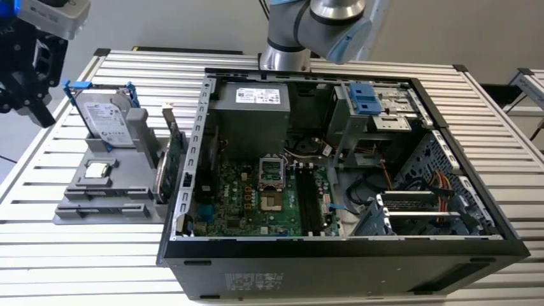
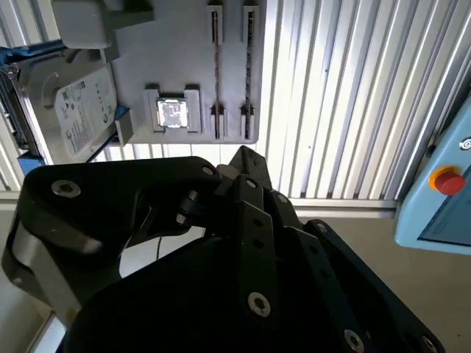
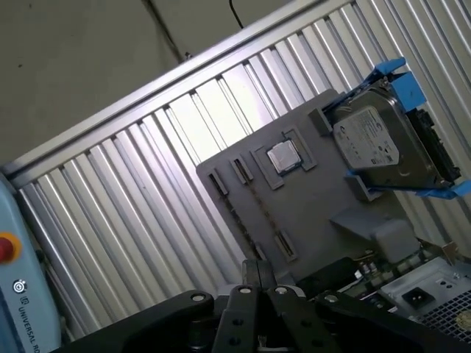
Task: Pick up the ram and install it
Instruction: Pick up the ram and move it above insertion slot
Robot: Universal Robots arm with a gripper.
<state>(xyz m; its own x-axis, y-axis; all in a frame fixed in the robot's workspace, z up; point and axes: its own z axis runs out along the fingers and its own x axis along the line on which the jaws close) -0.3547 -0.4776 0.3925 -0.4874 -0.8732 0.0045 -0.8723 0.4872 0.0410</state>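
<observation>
My gripper hangs at the exterior view's far left, above and beside the grey parts holder. In both wrist views its black fingers meet at their tips with nothing showing between them, so the gripper looks shut and empty. The holder's two long narrow slots lie below the tips. The ram is hidden; I cannot pick it out in the holder or in the case. Dark long memory slots run beside the processor socket on the motherboard.
An open computer case takes up the middle of the slatted table. The holder carries a silver hard drive in a blue frame and a small square chip. A green card stands against the case. A red button sits beyond the table.
</observation>
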